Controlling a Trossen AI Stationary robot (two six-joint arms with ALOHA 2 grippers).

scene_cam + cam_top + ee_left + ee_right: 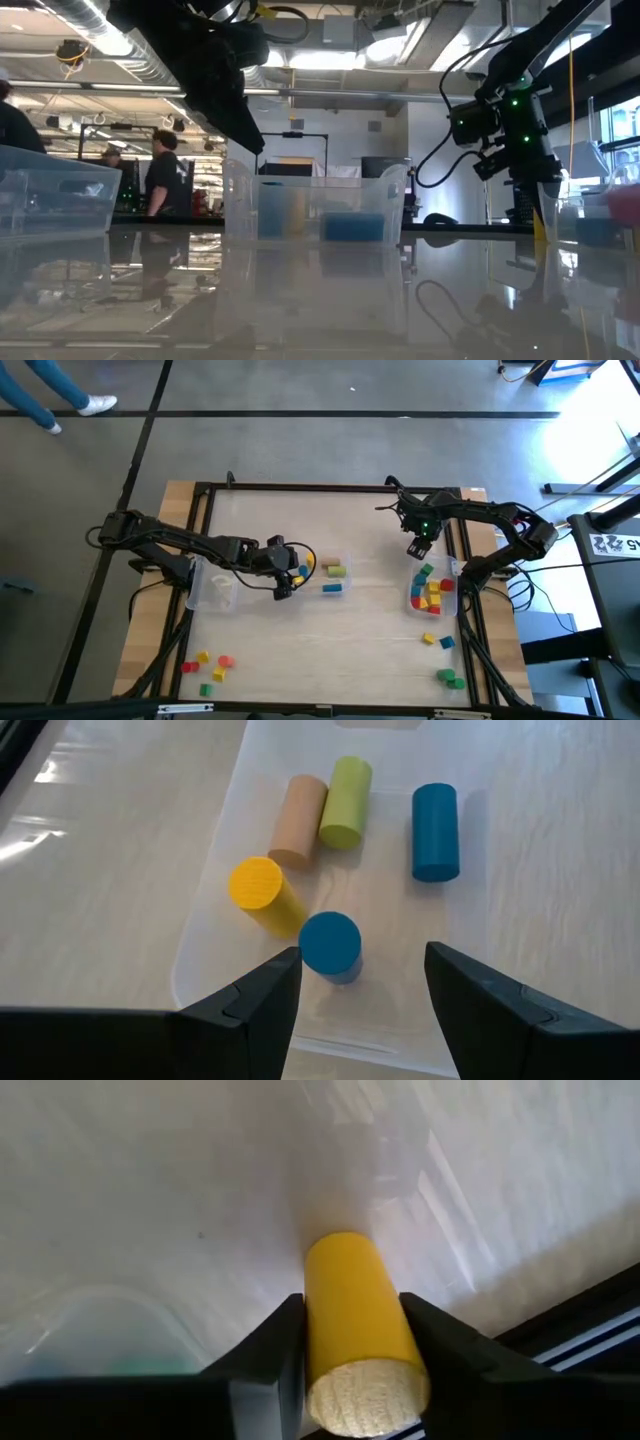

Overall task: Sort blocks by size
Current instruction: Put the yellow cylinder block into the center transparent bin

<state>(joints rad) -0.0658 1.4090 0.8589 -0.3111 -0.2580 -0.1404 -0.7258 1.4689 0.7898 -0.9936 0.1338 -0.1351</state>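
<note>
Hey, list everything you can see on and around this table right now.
centre bin: one, clear, mid-table
cylinders: five, tan, green, yellow, two blue, in centre bin
left bin: one, clear, by left arm
right bin: one, clear, holds red, yellow, green, blue blocks
loose blocks: about nine, mixed colours, two groups at high view's lower corners
held cylinder: one, yellow, between right gripper's fingers
people: several, dark clothes, room behind
left gripper: open, above centre bin
right gripper: gripping held cylinder, near right bin
</note>
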